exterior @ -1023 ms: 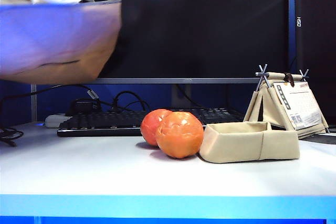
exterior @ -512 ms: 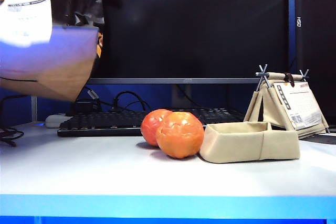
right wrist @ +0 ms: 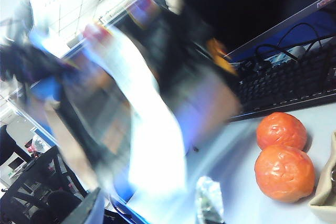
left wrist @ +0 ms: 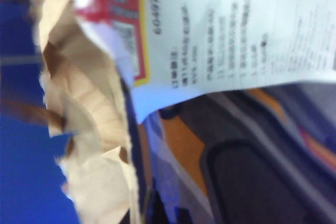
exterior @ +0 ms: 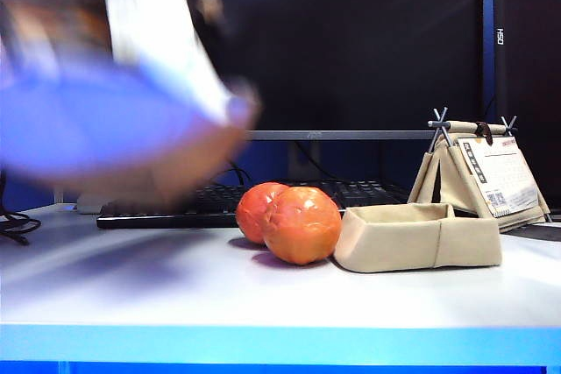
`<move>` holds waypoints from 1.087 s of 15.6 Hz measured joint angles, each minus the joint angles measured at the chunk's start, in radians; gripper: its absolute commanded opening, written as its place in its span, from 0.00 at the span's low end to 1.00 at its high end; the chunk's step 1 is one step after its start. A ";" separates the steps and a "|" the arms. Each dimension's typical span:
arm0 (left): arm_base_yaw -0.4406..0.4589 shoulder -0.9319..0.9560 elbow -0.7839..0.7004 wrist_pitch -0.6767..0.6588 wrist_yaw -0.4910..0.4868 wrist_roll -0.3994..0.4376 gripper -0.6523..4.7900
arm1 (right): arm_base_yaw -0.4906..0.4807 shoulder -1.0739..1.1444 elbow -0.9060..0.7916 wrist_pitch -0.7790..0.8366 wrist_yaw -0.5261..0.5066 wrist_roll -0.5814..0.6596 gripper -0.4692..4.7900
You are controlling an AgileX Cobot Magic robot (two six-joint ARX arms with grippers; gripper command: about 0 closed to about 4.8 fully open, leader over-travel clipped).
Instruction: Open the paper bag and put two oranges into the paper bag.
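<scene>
Brown paper bag (exterior: 114, 102) blurred at upper left of exterior frame, above worktop (exterior: 263, 295). Two oranges (exterior: 301, 224) touching at centre, beside fabric tray (exterior: 416, 236). Left end effector pressed together, itself unseen. Right end effector: fingers apart.

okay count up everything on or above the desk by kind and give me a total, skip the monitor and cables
Oranges: 2
Paper bag, in the air and motion-blurred: 1
Beige fabric tray: 1
Calendar stand: 1
Keyboard: 1
Total: 6
</scene>
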 measured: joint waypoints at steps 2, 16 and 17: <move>0.023 0.010 -0.130 0.005 -0.092 -0.016 0.11 | 0.000 0.000 0.000 0.000 -0.001 0.000 0.52; 0.004 -0.002 -0.361 0.085 0.013 -0.259 0.11 | 0.125 1.004 0.663 -0.412 -0.178 -0.562 0.83; 0.004 -0.002 -0.397 0.104 0.013 -0.258 0.11 | 0.151 1.061 0.695 -0.412 -0.159 -0.599 0.83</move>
